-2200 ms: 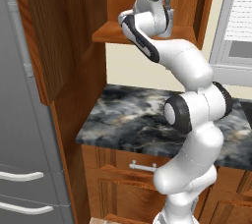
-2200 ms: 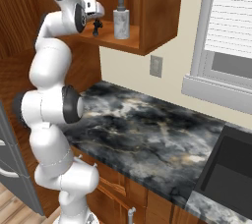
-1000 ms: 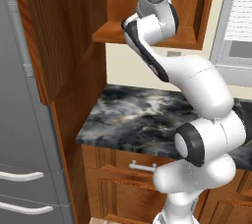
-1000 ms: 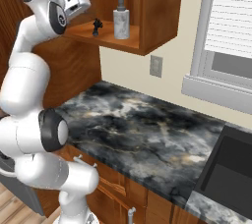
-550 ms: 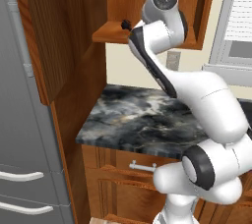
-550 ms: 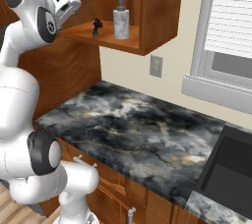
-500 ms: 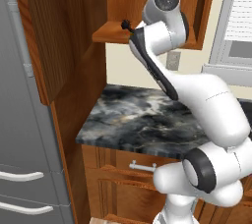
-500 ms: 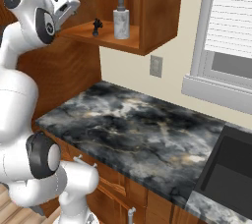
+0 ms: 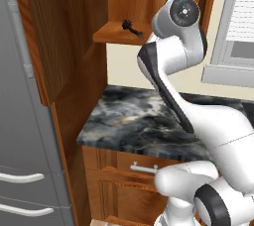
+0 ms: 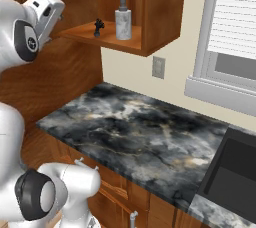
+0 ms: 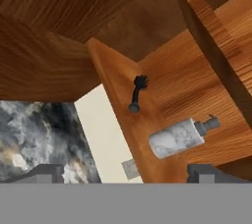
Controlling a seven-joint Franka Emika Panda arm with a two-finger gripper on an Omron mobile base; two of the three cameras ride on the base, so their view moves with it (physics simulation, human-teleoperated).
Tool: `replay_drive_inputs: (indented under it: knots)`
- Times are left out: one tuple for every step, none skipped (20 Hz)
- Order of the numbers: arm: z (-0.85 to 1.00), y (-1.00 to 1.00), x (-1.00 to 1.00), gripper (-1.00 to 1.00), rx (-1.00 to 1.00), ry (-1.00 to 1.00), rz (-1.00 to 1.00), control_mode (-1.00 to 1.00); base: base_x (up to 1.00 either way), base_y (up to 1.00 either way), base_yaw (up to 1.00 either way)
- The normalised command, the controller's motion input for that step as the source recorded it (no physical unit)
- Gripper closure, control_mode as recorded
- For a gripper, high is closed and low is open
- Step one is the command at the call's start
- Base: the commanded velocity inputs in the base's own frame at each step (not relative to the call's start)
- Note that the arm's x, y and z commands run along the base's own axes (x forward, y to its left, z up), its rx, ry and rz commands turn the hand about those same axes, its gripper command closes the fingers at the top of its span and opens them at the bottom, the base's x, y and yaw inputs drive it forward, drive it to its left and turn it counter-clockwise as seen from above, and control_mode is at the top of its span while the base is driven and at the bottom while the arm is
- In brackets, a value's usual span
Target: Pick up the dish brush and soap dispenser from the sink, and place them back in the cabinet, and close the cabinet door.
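Closing step: judged to be what remains; brush [image 10: 98,26] and soap bottle [image 10: 122,20] both stand on the cabinet [image 10: 161,7] shelf, bottle just beside the brush and nearer the cabinet's right wall.
Brush position: near the shelf's front edge, apart from the bottle; in the hand view it lies clear of the bottle, not touching.
Bottle position: upright on the shelf, pump top up.
Door [image 9: 54,31]: swung wide open to the left, standing near the grey fridge [image 9: 20,136].
Gripper [image 11: 126,171]: only the two fingertips [image 11: 47,171] show at the bottom of the hand view, set wide apart with nothing between them; spread and empty.
Hand location: raised beside the left end of the shelf, camera looking back at the shelf and its contents.
Risk 1: a broad arm swing at shelf height could clip the brush, which sits close to the edge, and knock it to the counter [image 10: 145,132].
Risk 2: pushing the door from a poor contact point could let the fingers slide off the panel, leaving the door ajar.
Risk 3: the wrist hangs near the shelf in the left base view; it could foul the closing door.
Sink [image 10: 235,177]: black basin at the counter's right end; only part of it shows, and that part holds nothing.
Surface: grey-black marbled counter over wooden drawers [image 9: 134,170].
Room: cream wall with an outlet [image 10: 159,67], window with blinds [image 10: 235,27] above the sink.
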Motion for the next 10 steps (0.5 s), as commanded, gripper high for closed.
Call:
replay_drive_inputs:
  knots:
    - [0.09,0.24,-0.8,-1.0,-0.19,0.0,0.01,-1.0,0.0,0.0,0.0]
    - [0.11,0.28,-0.78,-1.0,-0.2,0.0,0.0,-1.0,0.0,0.0,0.0]
    - [0.11,0.27,-0.76,-1.0,-0.19,0.0,0.0,-1.0,0.0,0.0,0.0]
    - [0.12,0.26,-0.74,-1.0,-0.19,0.0,0.0,-1.0,0.0,0.0,0.0]
    - [0.11,0.27,-0.71,-1.0,-0.18,0.0,0.0,-1.0,0.0,0.0,0.0]
    - [0.11,0.28,-0.71,-1.0,-0.18,0.0,0.01,-1.0,0.0,0.0,0.0]
    - [0.1,0.24,-0.7,-1.0,-0.17,0.0,0.01,-1.0,0.0,0.0,0.0]
    - [0.13,0.24,-0.67,-1.0,-0.17,0.0,0.01,-1.0,0.0,0.0,0.0]
    - [0.13,0.26,-0.65,-1.0,-0.18,0.0,0.01,-1.0,0.0,0.0,0.0]
    - [0.15,0.26,-0.66,-1.0,-0.17,0.0,0.01,-1.0,0.0,0.0,0.0]
